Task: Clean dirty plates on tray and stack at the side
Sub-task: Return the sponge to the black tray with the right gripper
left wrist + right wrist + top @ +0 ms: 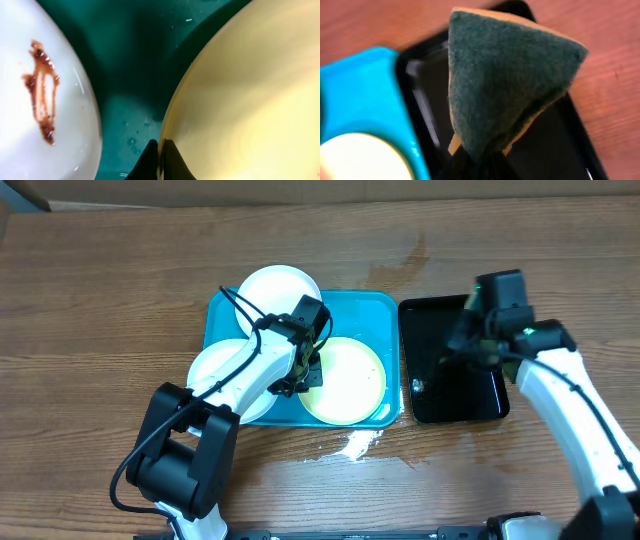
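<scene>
Three plates lie on the turquoise tray: a white one at the back, a white one at the front left overhanging the rim, and a yellow-green-rimmed one at the front right. My left gripper is shut on the left rim of the yellow-green plate, one finger on each side. The white plate beside it bears a brown smear. My right gripper hovers over the black tray, shut on a green and yellow sponge.
A narrow black tray lies right of the turquoise tray, also seen in the right wrist view. A wet patch spreads on the wooden table in front of the turquoise tray. Droplets dot the tray floor.
</scene>
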{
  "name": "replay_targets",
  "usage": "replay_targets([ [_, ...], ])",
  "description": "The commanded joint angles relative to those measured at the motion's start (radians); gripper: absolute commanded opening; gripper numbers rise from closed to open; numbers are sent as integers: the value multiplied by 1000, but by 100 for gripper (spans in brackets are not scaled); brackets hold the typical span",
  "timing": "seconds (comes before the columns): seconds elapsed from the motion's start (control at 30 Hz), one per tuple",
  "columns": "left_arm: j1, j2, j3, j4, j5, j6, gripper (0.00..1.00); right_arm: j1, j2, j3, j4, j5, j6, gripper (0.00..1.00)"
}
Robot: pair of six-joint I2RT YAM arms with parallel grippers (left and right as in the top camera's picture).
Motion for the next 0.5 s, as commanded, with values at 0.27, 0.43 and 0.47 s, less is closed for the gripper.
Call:
replay_targets([
  [0.27, 0, -28, 261, -137, -11, 68, 4, -32, 116, 0, -66, -70, 12, 29],
  [0.43, 21, -28, 323, -159, 64, 75, 4, -32, 183, -8, -69, -71, 12, 41],
  [0.47, 28, -28, 323, -159, 69, 75, 4, -32, 193, -8, -69, -71, 12, 45],
])
